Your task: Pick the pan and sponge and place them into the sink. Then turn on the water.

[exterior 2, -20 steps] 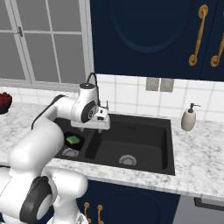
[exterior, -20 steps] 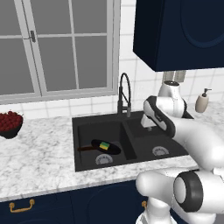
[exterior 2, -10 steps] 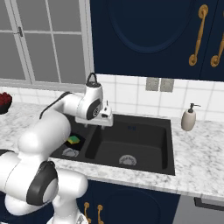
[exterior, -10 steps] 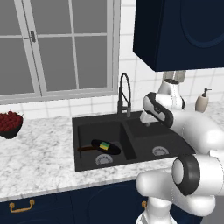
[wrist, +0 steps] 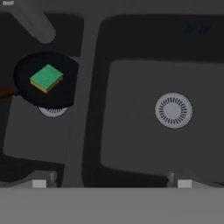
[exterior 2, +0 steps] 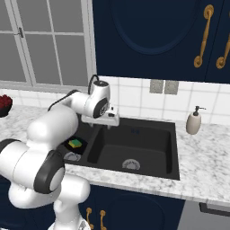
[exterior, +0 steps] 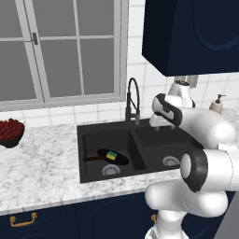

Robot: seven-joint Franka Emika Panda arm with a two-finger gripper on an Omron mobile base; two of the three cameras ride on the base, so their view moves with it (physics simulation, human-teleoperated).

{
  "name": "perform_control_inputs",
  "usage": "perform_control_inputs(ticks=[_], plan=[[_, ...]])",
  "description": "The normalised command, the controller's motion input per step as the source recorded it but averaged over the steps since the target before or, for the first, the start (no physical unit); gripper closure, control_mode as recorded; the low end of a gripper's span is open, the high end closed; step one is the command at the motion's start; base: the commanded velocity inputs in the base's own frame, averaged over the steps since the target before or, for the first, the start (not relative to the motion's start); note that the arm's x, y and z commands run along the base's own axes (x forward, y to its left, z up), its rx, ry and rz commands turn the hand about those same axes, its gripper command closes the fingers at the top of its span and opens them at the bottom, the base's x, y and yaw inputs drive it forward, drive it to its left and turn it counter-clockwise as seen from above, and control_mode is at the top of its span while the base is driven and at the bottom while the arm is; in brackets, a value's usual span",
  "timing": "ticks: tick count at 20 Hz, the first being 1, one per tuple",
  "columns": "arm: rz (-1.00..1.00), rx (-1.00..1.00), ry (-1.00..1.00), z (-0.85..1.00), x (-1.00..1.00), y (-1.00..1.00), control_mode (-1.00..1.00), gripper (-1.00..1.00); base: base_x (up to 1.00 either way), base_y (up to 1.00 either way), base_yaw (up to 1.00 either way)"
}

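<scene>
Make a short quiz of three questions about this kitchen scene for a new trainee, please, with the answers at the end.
1. True or false: the sponge lies on the pan.
2. Which basin of the sink holds the pan: the one under the window side or the one nearer the soap bottle?
3. Multiple choice: the faucet shows (A) a running stream, (B) no stream.

Key
1. True.
2. The window side basin.
3. B. The pincer hangs over the sink, open and empty.
</scene>
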Motion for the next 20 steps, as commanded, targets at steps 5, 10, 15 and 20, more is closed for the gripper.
perform_control_inputs(ticks=[5,10,15,20], plan=[[0.03,0.0,-0.01,-0.03,0.05,-0.09,-1.0,-1.0,0.0,0.0,0.0],[0.06,0.0,-0.11,-0.18,0.13,-0.13,-1.0,-1.0,0.0,0.0,0.0],[0.03,0.0,-0.17,-0.09,0.23,-0.17,-1.0,-1.0,0.0,0.0,0.0],[0.03,0.0,-0.17,-0.14,0.07,-0.25,-1.0,-1.0,0.0,0.0,0.0]])
